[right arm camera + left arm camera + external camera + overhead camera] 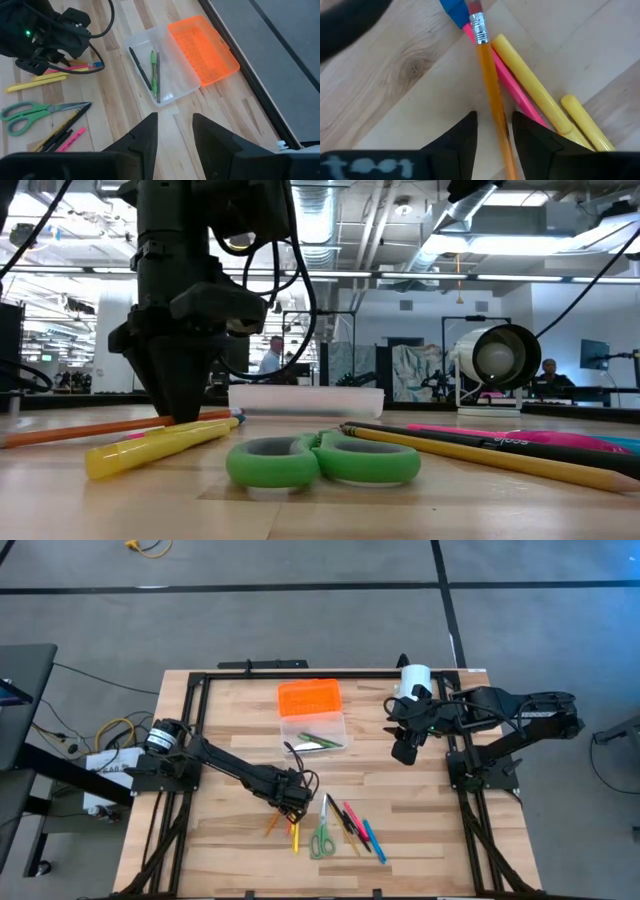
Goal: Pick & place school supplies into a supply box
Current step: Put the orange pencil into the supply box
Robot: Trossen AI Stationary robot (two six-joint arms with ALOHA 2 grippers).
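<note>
My left gripper (pixel 293 802) is down at the table near its middle, open. Its fingers stand on either side of an orange pencil (pixel 490 75) with a metal ferrule, with a gap on both sides. A pink pen (pixel 512 92) and two yellow markers (pixel 530 85) lie flat beside the pencil. Green-handled scissors (pixel 320 838) and several more pens (pixel 358 828) lie to the right of them. The clear supply box (pixel 325 725) sits open toward the far side, its orange lid (pixel 308 698) folded back, with a black pen and green pens (pixel 154 70) inside. My right gripper (pixel 175 127) hovers open to the right of the box.
A white cylinder (pixel 414 677) stands at the table's far right, beside the right arm. A black frame rail (pixel 200 740) runs round the tabletop. Bare wood lies between the box and the loose pens. People sit in the room beyond the table.
</note>
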